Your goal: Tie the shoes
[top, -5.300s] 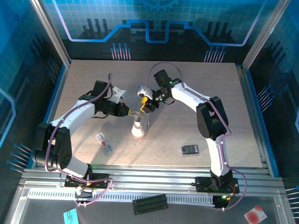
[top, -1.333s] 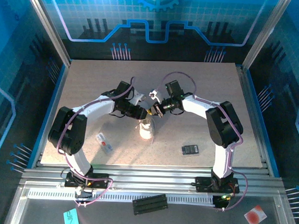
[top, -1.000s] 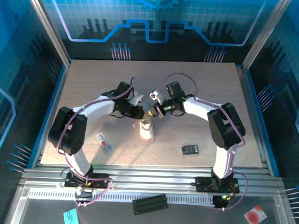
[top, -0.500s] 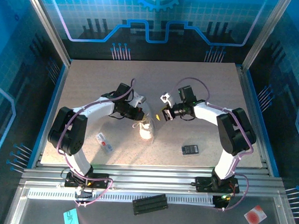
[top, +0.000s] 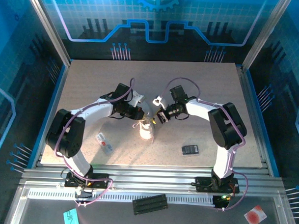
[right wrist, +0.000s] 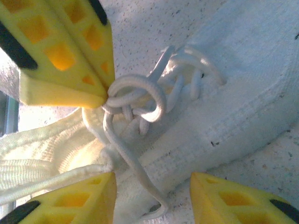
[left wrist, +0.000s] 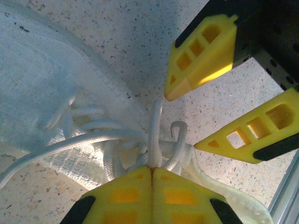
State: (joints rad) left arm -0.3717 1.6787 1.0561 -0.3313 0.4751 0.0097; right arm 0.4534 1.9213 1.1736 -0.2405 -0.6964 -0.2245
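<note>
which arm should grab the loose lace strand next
Right. The right gripper is open, with the loose lace strand running between its jaws beside the sneaker. The left gripper is shut on the lace loop.

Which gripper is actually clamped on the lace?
The left gripper: jaws shut on the lace at the knot. The right gripper stands open by the shoe, gripping nothing.

white arms (top: 89, 110) with black joints (top: 226, 128), purple cables (top: 179, 79) and yellow windowed claw fingers (left wrist: 203, 56).
</note>
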